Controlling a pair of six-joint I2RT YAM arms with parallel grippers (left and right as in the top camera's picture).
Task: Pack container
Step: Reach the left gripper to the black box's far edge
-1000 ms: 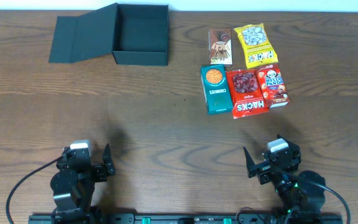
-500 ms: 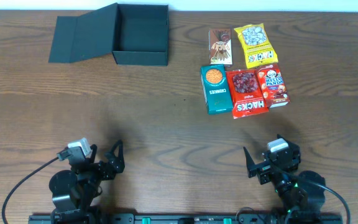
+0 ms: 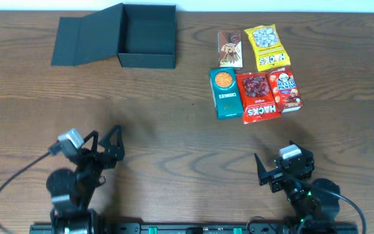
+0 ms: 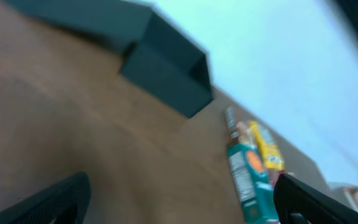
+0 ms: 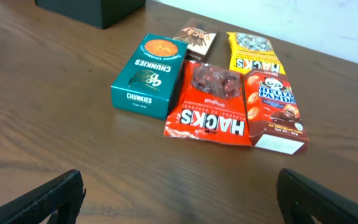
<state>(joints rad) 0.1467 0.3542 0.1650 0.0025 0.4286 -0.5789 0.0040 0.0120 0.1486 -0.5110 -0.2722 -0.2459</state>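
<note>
Your left end effector point(image 3: 102, 138) wide and empty by the desk's point(image 3: 174, 136) front edge, right end effector point(image 5: 179, 190) the same, container point(image 3: 147, 36) open at back-left, 5 snacks point(image 3: 258, 97) back-right

Left wrist view: all blurry. Can't read the snack packets point(image 4: 250, 168). Lid of the container point(image 4: 166, 78) cut off at the top edge. Right wrist view: only a corner of the container point(image 5: 98, 9), fingers point(image 5: 48, 199) of the right gripper point(image 5: 179, 177) cut off at the bottom.

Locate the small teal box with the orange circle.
Overhead, right of centre: the small teal cardboard box lies left of the red plastic Hacks packet, just below the brown wrapper.
</note>
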